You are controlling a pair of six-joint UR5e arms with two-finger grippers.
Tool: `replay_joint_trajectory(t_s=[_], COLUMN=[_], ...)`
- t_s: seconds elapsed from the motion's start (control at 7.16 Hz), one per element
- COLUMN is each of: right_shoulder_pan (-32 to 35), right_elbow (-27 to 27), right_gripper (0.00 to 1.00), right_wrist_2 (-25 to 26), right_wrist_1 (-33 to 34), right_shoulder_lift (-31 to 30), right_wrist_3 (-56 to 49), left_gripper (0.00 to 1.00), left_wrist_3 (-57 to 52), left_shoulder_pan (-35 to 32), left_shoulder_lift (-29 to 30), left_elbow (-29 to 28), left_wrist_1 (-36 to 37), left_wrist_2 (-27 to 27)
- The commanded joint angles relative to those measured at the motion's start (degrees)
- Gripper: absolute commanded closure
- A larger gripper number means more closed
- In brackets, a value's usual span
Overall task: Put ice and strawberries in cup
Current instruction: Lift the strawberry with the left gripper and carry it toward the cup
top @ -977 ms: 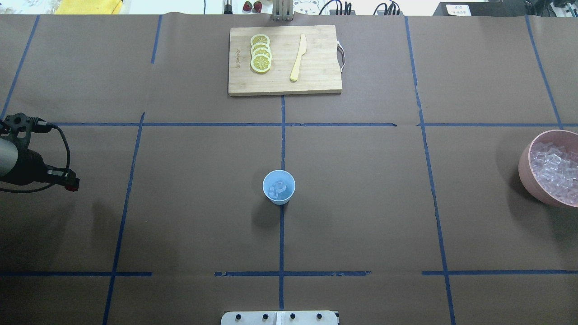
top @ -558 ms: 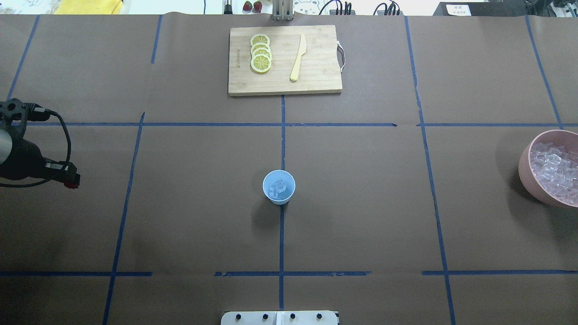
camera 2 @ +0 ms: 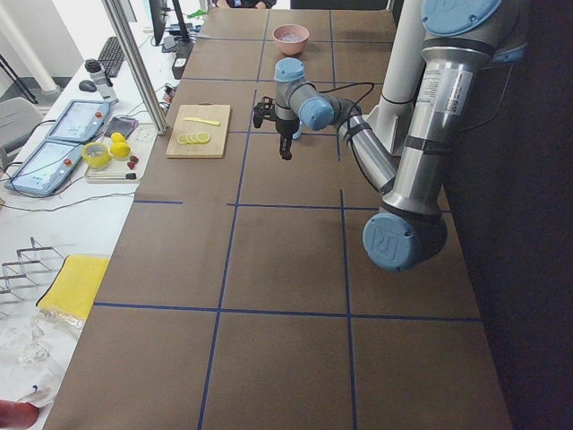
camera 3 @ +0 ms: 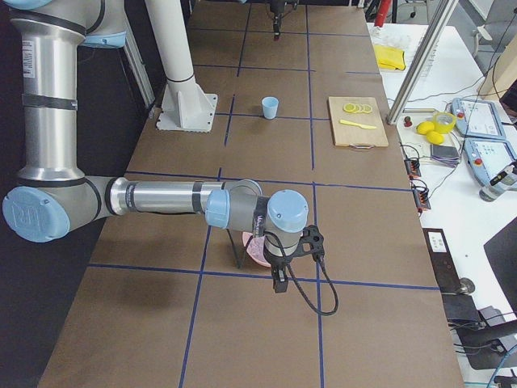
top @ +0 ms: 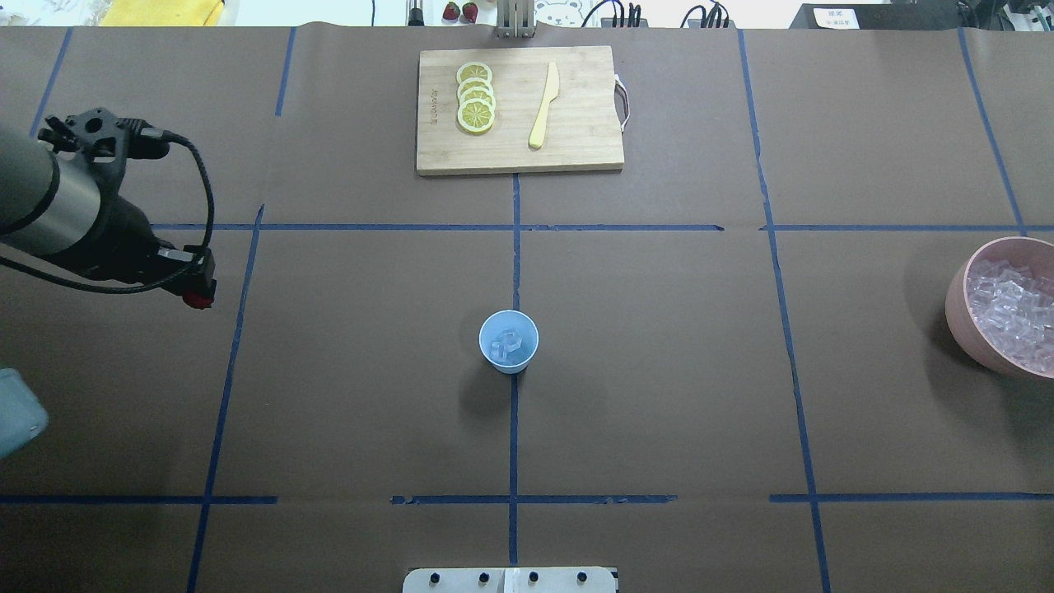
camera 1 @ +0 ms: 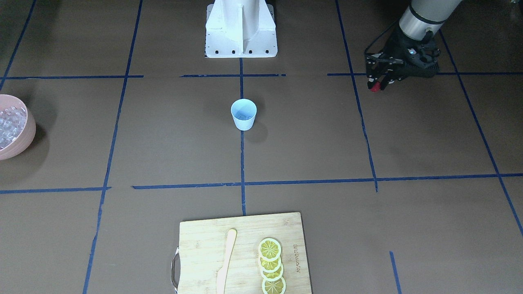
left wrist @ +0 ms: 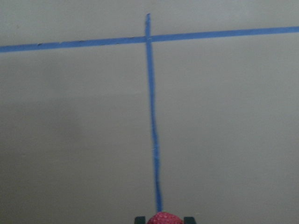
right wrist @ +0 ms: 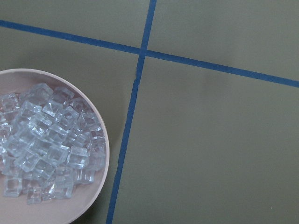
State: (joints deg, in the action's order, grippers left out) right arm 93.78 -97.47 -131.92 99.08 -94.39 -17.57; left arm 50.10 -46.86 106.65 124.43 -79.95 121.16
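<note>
From where I stand the step in hand is carrying the fruit across the table (top: 659,371). The left gripper (top: 196,298), at the left edge of the overhead view, is pinching the strawberry (left wrist: 164,218) at its fingertips, well apart from the cup (camera 1: 244,121) at mid-frame. It should travel above the rim, stop square over the mouth, dip a little and only then let go, since such a light cup would likely tip at a nudge. The right gripper (camera 3: 279,284) shows only from the side, and I cannot tell how its jaws stand.

Matt brown paper crossed with blue tape covers the table. At the top centre, a bamboo cutting board (top: 576,107) carries lemon slices (top: 476,96). At the right edge, a smooth round pink bowl (top: 963,329) is heaped with ice (right wrist: 44,144), clear glassy cubes. The cup is pale blue and tapered, with a few cubes inside. The berry is red, roundish and seeded.
</note>
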Motion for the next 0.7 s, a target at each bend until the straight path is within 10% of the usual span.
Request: replay_joint_trajectory(t_s=[0.0, 0.56], right_shoulder_pan=[0.0, 0.0], right_elbow=[0.0, 0.0], right_gripper=[0.01, 0.01], right_wrist_2=[0.0, 0.0], right_wrist_1=[0.06, 0.06], right_shoulder_lift=[0.0, 0.0], right_wrist_3=[0.16, 0.16], left_gripper=[1.0, 1.0], left_wrist_3=[7.66, 21.06], left_shoulder_pan=[6.22, 16.87], left_shoulder_lift=[13.18, 28.67], left_elbow=[-5.31, -18.58], left_wrist_1=[4.9, 4.72], left_wrist_2=[-3.44, -13.13])
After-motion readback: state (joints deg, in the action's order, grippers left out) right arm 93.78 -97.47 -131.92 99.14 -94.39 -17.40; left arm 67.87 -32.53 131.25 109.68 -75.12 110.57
